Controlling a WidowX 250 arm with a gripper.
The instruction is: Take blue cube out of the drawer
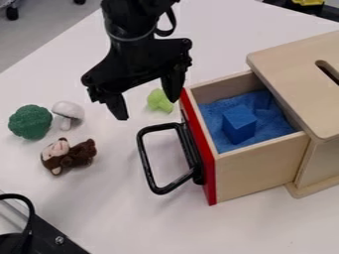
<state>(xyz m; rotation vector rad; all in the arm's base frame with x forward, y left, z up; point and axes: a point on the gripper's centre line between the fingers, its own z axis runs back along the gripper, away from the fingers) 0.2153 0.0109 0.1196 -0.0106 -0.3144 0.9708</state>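
The pale tabletop (112, 213) carries a wooden box (291, 69) near its right side, the drawer (261, 168) pulled out toward the left edge with its black handle (147, 163) standing off the red front (201, 154). The blue cube (239, 124) sits inside, about midway between the drawer's walls, on a blue lining (213, 111). The gripper (147, 107) hangs outside the drawer by the far corner of the red front, its jaws spread wide with nothing between them. The step in hand, I judge, is bringing them over the cube. Best to gain height first, since one fingertip hangs close to that corner, then cross the front edge and centre above the cube before dropping. Turn the wrist so the jaws meet two opposite faces, and narrow them a little if the drawer's walls look tight. Go low enough for a firm hold, yet stop short of the lining, which could bunch up and get pinched too. Once closed, lift straight until the cube clears the rim, and only then travel sideways.
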